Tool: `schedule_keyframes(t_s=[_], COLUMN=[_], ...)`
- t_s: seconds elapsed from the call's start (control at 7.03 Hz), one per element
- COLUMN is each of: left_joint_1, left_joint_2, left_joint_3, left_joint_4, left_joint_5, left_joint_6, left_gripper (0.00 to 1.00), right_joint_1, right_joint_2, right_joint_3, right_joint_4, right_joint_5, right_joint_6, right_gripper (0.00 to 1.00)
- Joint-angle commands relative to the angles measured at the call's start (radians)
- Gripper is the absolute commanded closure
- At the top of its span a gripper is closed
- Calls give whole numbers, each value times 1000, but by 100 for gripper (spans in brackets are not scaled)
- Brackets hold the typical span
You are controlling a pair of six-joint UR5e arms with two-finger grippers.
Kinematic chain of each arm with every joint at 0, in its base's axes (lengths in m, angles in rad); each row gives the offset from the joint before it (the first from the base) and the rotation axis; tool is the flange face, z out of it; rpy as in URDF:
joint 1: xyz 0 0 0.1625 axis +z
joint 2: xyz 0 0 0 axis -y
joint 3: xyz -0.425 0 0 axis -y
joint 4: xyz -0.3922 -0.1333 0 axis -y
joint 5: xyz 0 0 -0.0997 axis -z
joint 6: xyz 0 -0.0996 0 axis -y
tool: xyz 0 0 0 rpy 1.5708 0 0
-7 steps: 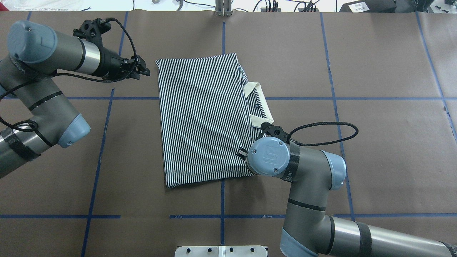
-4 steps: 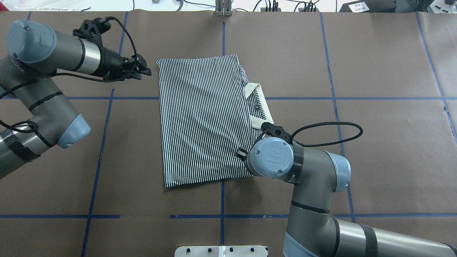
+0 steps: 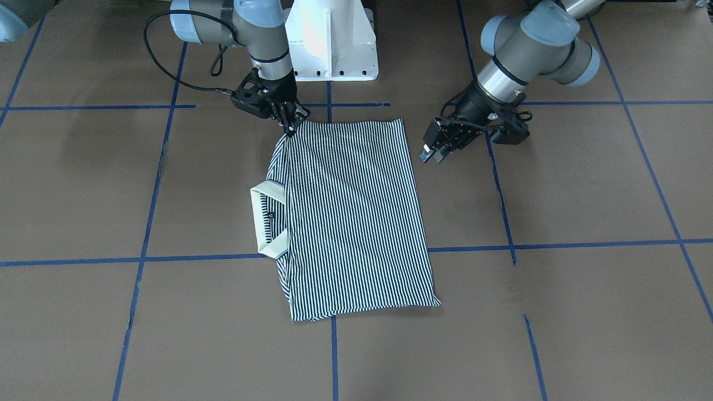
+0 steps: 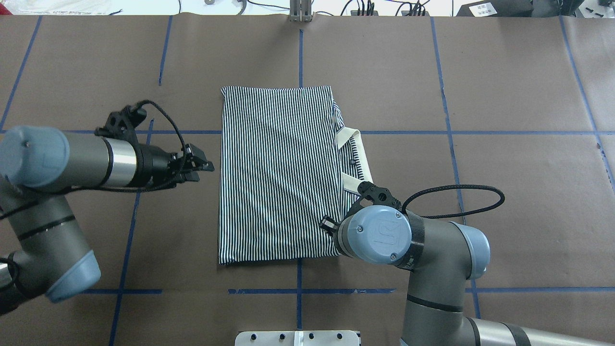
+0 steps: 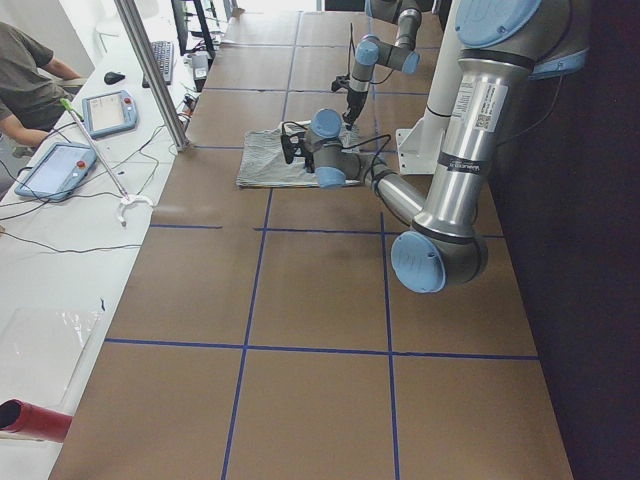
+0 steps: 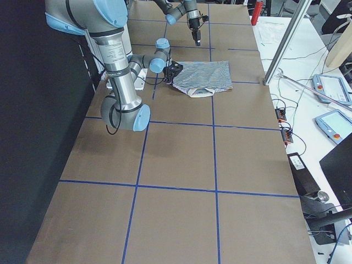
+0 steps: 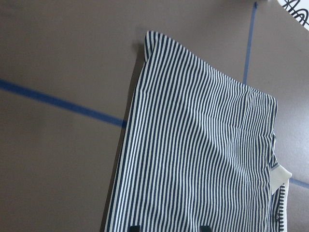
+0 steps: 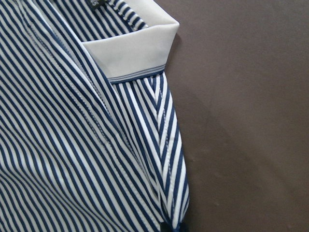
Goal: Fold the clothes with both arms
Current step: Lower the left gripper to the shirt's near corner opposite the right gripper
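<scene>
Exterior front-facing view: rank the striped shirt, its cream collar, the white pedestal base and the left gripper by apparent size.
1. striped shirt
2. white pedestal base, though the top edge cuts it off
3. left gripper
4. cream collar

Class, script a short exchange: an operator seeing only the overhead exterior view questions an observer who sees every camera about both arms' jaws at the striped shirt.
Operator: The wrist of the right arm hides its jaws. Are they on the polo shirt?
Observer: Yes. The front-facing view shows them shut on the shirt's corner nearest the robot, on the collar side.
Operator: Are the jaws of the left arm open?
Observer: Yes. Its wrist camera shows two fingertips apart, holding nothing.
</scene>
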Motion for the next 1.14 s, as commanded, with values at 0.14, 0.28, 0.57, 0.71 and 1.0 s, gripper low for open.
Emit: schedule_keyframes(t_s=[0.14, 0.28, 0.57, 0.71, 1.0], left_joint_1=[296, 318, 333, 344, 346], left_joint_2=[40, 41, 40, 40, 41], left_joint_3=[-48, -42, -38, -38, -36], left_joint_4=[145, 155, 157, 157, 160], left_joint_5=[246, 248, 248, 248, 248], left_joint_6=[-205, -207, -207, -208, -210], left_gripper=[47, 48, 48, 50, 71], right_joint_1=[-9, -9, -10, -10, -12], right_joint_2=[-2, -2, -3, -3, -6], right_joint_3=[10, 12, 12, 10, 12], right_joint_4=[0, 0, 0, 0, 0], right_joint_5=[0, 0, 0, 0, 0], right_joint_6=[8, 8, 8, 8, 10], right_gripper=[100, 100, 100, 100, 100])
